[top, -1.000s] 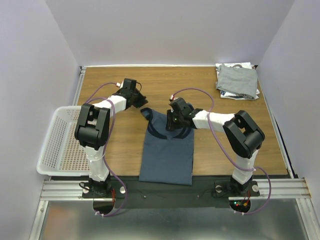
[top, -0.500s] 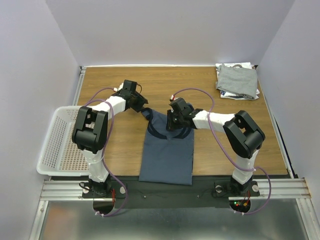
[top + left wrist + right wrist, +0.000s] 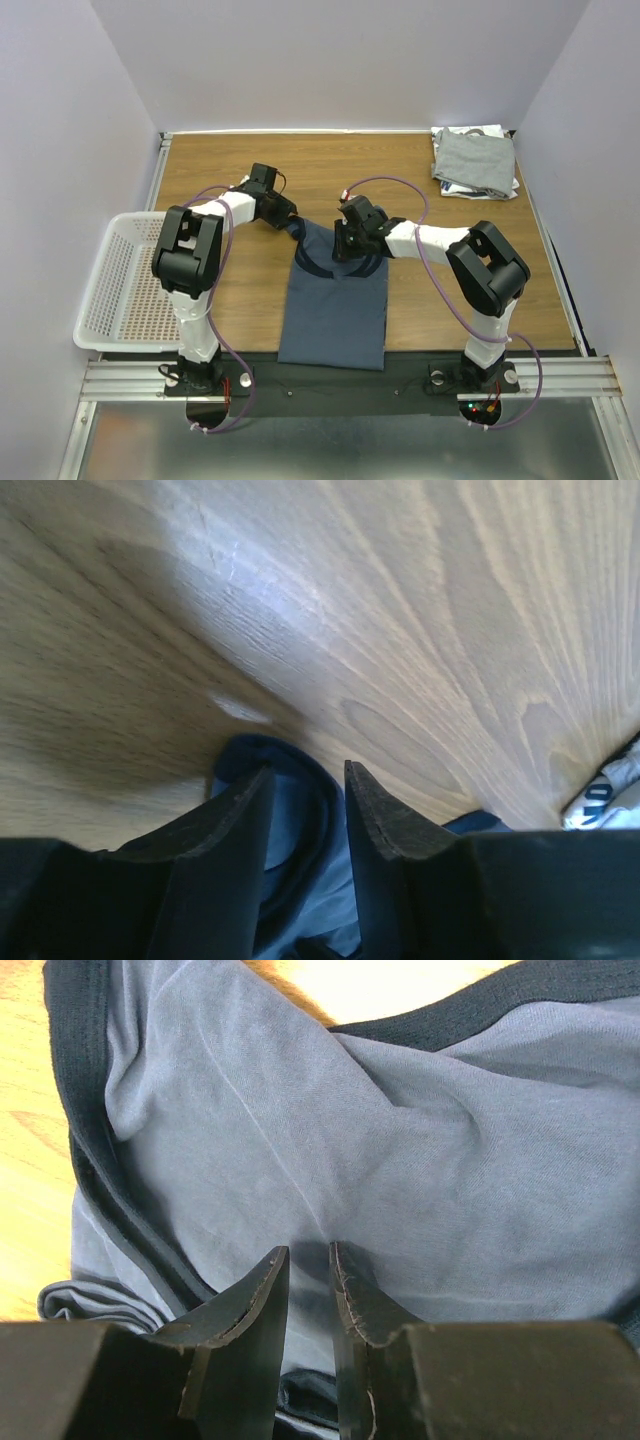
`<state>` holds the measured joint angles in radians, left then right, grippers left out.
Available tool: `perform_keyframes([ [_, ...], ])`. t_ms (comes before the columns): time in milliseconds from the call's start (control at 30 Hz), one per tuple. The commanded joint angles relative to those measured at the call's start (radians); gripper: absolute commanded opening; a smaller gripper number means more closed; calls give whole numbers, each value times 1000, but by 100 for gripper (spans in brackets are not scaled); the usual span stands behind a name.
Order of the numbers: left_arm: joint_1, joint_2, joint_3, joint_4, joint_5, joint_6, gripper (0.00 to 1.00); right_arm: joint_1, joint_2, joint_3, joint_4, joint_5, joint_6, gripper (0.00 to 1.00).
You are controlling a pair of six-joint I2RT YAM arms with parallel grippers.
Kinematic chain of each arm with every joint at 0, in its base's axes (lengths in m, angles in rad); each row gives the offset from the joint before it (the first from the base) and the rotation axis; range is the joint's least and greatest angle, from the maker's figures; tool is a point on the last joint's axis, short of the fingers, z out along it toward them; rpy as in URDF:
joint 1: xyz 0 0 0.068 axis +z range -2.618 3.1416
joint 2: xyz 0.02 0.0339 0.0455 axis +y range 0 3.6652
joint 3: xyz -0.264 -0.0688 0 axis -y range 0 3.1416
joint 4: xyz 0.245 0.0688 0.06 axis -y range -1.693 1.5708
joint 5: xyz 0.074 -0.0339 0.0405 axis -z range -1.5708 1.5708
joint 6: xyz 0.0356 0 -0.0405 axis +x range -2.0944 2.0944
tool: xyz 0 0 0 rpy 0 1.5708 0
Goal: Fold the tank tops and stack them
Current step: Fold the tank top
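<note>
White mesh basket [image 3: 115,290] sits off the tabletop's [image 3: 250,300] left edge, then the left pincer [image 3: 287,215] is spread over the top-left strap of the slate-blue tank top [image 3: 333,305], which lies flat at near middle. Right pincer [image 3: 342,245] is down on the cloth by the neckline, fingers nearly together. I can't tell if it's actually pinching, and a folded grey tank top [image 3: 475,160] sits far right at the back.

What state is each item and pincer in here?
blue top: lying flat on the table, unstacked
grey and white tops: folded, piled at far right corner
basket: upright at table's left edge
left pincer: open over the blue top's strap
right pincer: jaws nearly together on the blue top, grip unclear
</note>
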<state>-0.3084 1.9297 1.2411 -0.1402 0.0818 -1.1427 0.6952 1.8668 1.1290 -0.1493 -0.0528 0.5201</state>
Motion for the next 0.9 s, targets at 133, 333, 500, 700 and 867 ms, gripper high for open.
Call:
perform_keyframes([
  [133, -8, 43, 52, -13, 13, -12, 33, 9, 14, 15, 13, 2, 1, 28],
  [333, -8, 54, 84, 77, 36, 76, 0, 7, 8, 14, 13, 8, 6, 28],
  [500, -8, 34, 60, 313, 75, 230, 0, 7, -8, 9, 13, 34, 14, 28],
  [700, -8, -46, -48, 640, 131, 408, 0, -11, -77, 21, 13, 143, 18, 36],
  [867, -9, -87, -100, 683, 165, 466, 0, -57, -138, 44, 10, 229, 21, 47],
])
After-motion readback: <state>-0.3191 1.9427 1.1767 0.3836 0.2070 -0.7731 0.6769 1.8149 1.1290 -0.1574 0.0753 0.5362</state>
